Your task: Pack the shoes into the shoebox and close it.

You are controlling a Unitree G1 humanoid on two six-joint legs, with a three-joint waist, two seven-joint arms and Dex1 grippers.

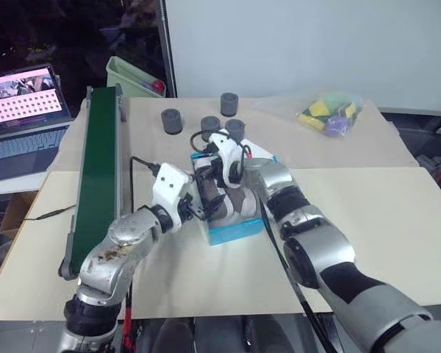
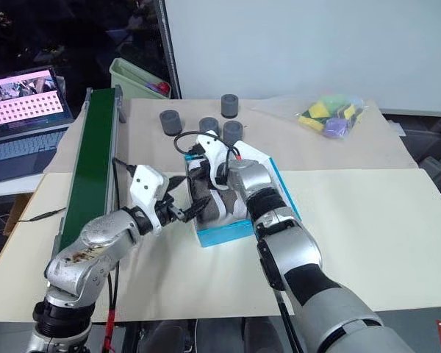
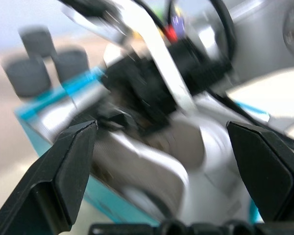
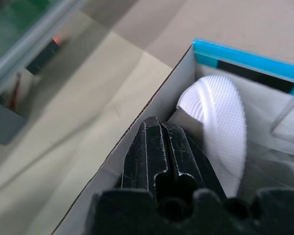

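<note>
Beige tabletop [image 1: 397,220]: shoebox [image 2: 224,234] mid-surface, shoes [image 2: 209,200] inside. Right claw [image 4: 161,147] shut, empty, pressing a shoe down — left claw [image 2: 185,211] wide open, empty, alongside.

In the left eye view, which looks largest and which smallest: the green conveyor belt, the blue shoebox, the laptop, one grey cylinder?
1. green conveyor belt
2. laptop, cut off by the picture's edge
3. blue shoebox, mostly hidden under the arms, so its rank against the laptop is unsure
4. grey cylinder, plainly smallest
</note>
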